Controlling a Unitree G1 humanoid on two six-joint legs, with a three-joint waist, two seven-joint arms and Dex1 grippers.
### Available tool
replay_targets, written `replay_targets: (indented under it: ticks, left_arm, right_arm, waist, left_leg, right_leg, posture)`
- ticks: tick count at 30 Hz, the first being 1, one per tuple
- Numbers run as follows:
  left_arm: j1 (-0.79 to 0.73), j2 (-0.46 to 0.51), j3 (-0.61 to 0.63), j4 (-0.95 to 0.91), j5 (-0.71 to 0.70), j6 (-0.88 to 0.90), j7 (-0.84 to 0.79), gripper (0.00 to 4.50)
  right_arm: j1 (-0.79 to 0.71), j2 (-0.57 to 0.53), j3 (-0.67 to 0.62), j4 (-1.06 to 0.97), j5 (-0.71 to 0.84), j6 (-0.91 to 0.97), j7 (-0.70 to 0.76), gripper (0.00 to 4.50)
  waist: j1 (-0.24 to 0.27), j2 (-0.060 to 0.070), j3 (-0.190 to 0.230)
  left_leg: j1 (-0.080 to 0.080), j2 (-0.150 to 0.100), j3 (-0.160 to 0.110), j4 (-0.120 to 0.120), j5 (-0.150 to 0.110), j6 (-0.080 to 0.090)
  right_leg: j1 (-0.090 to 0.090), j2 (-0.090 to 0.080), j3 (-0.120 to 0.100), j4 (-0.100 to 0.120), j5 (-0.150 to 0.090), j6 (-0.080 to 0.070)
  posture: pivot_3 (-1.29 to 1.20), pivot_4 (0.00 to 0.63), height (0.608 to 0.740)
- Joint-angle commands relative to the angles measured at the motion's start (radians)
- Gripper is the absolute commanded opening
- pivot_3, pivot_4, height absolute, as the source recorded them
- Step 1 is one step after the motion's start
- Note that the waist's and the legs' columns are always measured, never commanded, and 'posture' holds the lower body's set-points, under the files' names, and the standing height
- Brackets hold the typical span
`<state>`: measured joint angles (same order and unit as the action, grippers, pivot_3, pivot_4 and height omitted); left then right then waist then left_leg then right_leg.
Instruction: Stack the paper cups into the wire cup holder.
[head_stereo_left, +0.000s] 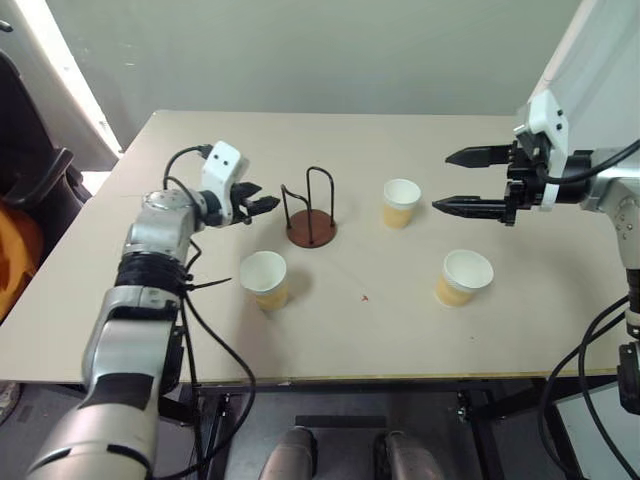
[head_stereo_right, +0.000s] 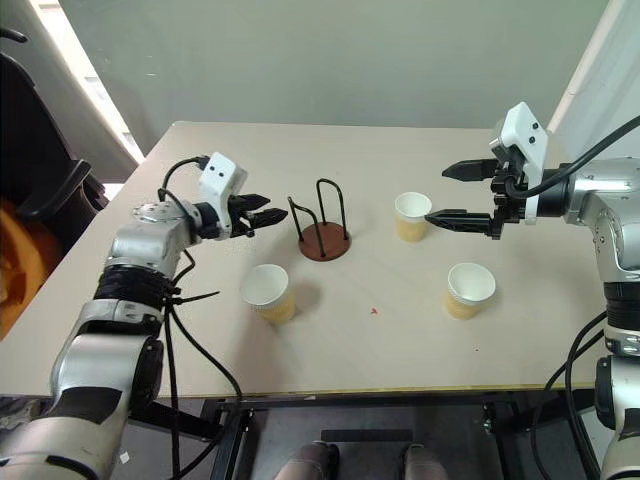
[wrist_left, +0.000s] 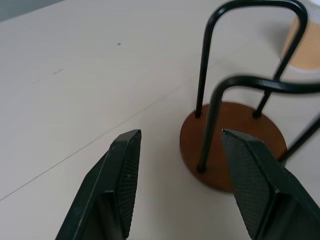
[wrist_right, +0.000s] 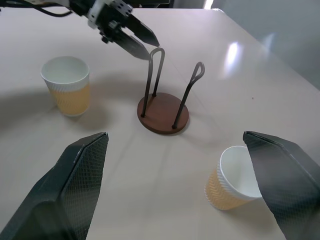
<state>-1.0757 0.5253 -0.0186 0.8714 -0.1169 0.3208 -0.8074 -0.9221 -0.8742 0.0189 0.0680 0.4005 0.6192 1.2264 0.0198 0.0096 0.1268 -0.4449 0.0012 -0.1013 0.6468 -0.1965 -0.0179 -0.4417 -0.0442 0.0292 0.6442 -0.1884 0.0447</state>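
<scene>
Three paper cups (head_stereo_left: 264, 276) (head_stereo_left: 401, 202) (head_stereo_left: 465, 275) upright, scattered round empty wire cup holder (head_stereo_left: 310, 212); left gripper (head_stereo_left: 262, 203) beside holder, fingers part-spread, empty; right gripper (head_stereo_left: 468, 181) wide-spread toward far cup, empty

Pale yellow-tan paper cups (head_stereo_left: 264, 278) with white insides; reddish-brown disc wire cup holder (head_stereo_left: 311, 229), black loops.
</scene>
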Motion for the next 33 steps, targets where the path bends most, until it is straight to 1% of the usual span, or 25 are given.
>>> replay_targets:
  ticks: [1,4,6,7,12,13,17,18,19,21,22,25,26,27,29,32,33]
  left_arm:
    - [-0.063,-0.021,0.003,0.073,0.025,-0.059,0.014,2.70]
    - [-0.092,-0.039,0.000,0.136,0.046,-0.098,0.014,2.70]
    - [-0.109,-0.047,0.001,0.170,0.057,-0.125,0.018,2.32]
    - [-0.117,-0.050,-0.001,0.183,0.065,-0.142,0.020,2.08]
    - [-0.146,-0.058,0.009,0.217,0.071,-0.172,-0.005,0.31]
    - [-0.150,-0.057,0.011,0.219,0.070,-0.175,-0.014,0.03]
    - [-0.156,-0.045,0.021,0.181,0.048,-0.165,-0.107,0.03]
    - [-0.148,-0.040,0.015,0.139,0.034,-0.145,-0.173,0.03]
    - [-0.130,-0.033,0.002,0.066,0.013,-0.115,-0.260,0.03]
    - [-0.089,-0.023,-0.023,-0.086,-0.029,-0.046,-0.402,0.03]
    - [-0.072,-0.019,-0.031,-0.145,-0.043,-0.017,-0.439,0.03]
    - [-0.008,0.002,-0.065,-0.326,-0.075,0.051,-0.517,0.03]
    - [0.023,0.006,-0.087,-0.415,-0.096,0.079,-0.554,0.03]
    - [0.049,0.006,-0.106,-0.486,-0.111,0.102,-0.577,0.03]
    - [0.083,-0.006,-0.125,-0.575,-0.130,0.144,-0.573,0.03]
    - [0.123,-0.041,-0.151,-0.626,-0.114,0.159,-0.512,0.03]
    - [0.133,-0.051,-0.159,-0.636,-0.109,0.162,-0.497,0.03]
  right_arm:
    - [-0.019,-0.021,-0.036,-0.044,0.013,0.005,-0.010,4.50]
    - [-0.010,-0.032,-0.043,-0.053,0.012,0.008,-0.016,4.50]
    - [-0.006,-0.040,-0.051,-0.061,0.016,0.015,-0.020,4.50]
    - [-0.005,-0.043,-0.054,-0.065,0.017,0.019,-0.023,4.50]
    - [-0.001,-0.054,-0.057,-0.069,0.017,0.018,-0.032,4.50]
    - [-0.005,-0.055,-0.057,-0.065,0.016,0.016,-0.033,4.50]
    - [-0.015,-0.069,-0.054,-0.050,0.009,0.005,-0.025,4.50]
    - [-0.011,-0.086,-0.053,-0.053,0.022,0.015,0.003,4.50]
    - [0.007,-0.117,-0.053,-0.072,0.045,0.024,0.059,4.50]
    - [0.063,-0.187,-0.050,-0.123,0.083,0.017,0.181,4.50]
    - [0.084,-0.211,-0.047,-0.140,0.094,0.009,0.218,4.50]
    - [0.113,-0.237,-0.042,-0.167,0.116,0.021,0.254,4.50]
    - [0.141,-0.249,-0.034,-0.192,0.115,0.010,0.276,4.50]
    - [0.163,-0.256,-0.027,-0.214,0.114,0.004,0.290,4.50]
    - [0.189,-0.257,-0.018,-0.247,0.113,0.004,0.295,4.50]
    - [0.207,-0.259,0.010,-0.283,0.077,0.016,0.260,4.50]
    - [0.212,-0.264,0.023,-0.293,0.055,0.011,0.249,4.50]
  waist:
    - [0.001,0.000,0.000]
    - [0.001,0.000,0.000]
    - [0.002,0.000,0.000]
    - [0.002,0.000,0.000]
    - [0.002,0.000,0.000]
    - [0.002,0.000,0.000]
    - [0.002,0.000,0.000]
    - [0.002,0.000,0.000]
    - [0.002,-0.001,0.000]
    - [0.009,-0.001,0.000]
    - [0.012,-0.001,0.000]
    - [0.014,-0.001,0.000]
    - [0.014,-0.001,0.000]
    - [0.013,-0.001,0.000]
    - [0.013,-0.001,0.000]
    - [0.012,-0.001,0.000]
    - [0.012,-0.001,0.000]
  left_leg:
    - [0.000,0.000,0.000,0.000,0.000,0.000]
    - [0.000,0.000,0.000,0.000,0.000,0.000]
    - [0.000,0.000,0.000,0.000,0.000,0.000]
    - [0.000,0.000,0.000,0.000,0.000,0.000]
    - [-0.001,0.000,0.001,0.000,0.001,0.001]
    - [-0.001,0.000,0.001,0.000,0.001,0.002]
    - [-0.001,0.000,0.001,0.000,0.002,0.003]
    - [-0.001,0.000,0.001,0.001,0.002,0.003]
    - [-0.002,0.000,0.001,0.001,0.002,0.003]
    - [-0.007,-0.001,0.001,0.002,0.003,0.002]
    - [-0.009,-0.002,0.001,0.002,0.006,-0.003]
    - [-0.010,-0.003,0.003,0.008,0.005,-0.003]
    - [-0.010,-0.003,0.004,0.010,0.004,-0.003]
    - [-0.010,-0.003,0.005,0.011,0.003,-0.003]
    - [-0.010,-0.002,0.005,0.017,0.000,-0.002]
    - [-0.009,-0.002,0.005,0.020,-0.001,0.000]
    - [-0.009,-0.002,0.005,0.020,-0.003,0.004]
  right_leg:
    - [0.000,0.000,0.000,0.000,0.000,0.000]
    - [0.000,0.000,0.000,0.000,0.000,0.001]
    - [0.000,0.001,0.000,0.000,0.000,0.001]
    - [0.000,0.001,0.000,0.000,0.000,0.001]
    - [0.000,0.000,0.001,-0.001,0.000,0.002]
    - [0.000,0.000,0.001,-0.001,0.000,0.003]
    - [0.000,0.001,0.001,-0.001,0.000,0.003]
    - [0.000,0.000,0.001,-0.001,0.000,0.003]
    - [0.000,0.000,0.001,-0.001,0.000,0.004]
    - [-0.004,0.001,0.000,-0.001,0.000,0.004]
    - [-0.005,0.001,0.000,-0.001,-0.001,0.006]
    - [-0.004,0.001,0.002,0.000,-0.004,0.009]
    - [-0.004,0.001,0.003,0.000,-0.004,0.010]
    - [-0.003,0.001,0.003,0.000,-0.004,0.011]
    - [-0.001,0.001,0.003,0.001,-0.005,0.012]
    - [0.001,0.000,0.003,0.001,-0.004,0.013]
    - [0.001,-0.001,0.003,0.001,-0.004,0.013]
  posture:
    - [0.00,0.150,0.740]
    - [0.00,0.150,0.740]
    - [0.00,0.150,0.740]
    - [0.00,0.150,0.740]
    - [0.00,0.150,0.740]
    - [0.00,0.150,0.740]
    - [0.00,0.150,0.740]
    - [0.00,0.150,0.740]
    - [0.00,0.150,0.740]
    - [0.00,0.150,0.740]
    - [0.00,0.150,0.740]
    - [0.00,0.150,0.740]
    - [0.00,0.150,0.740]
    - [0.00,0.150,0.740]
    - [0.00,0.150,0.740]
    - [0.00,0.150,0.740]
    - [0.00,0.150,0.740]
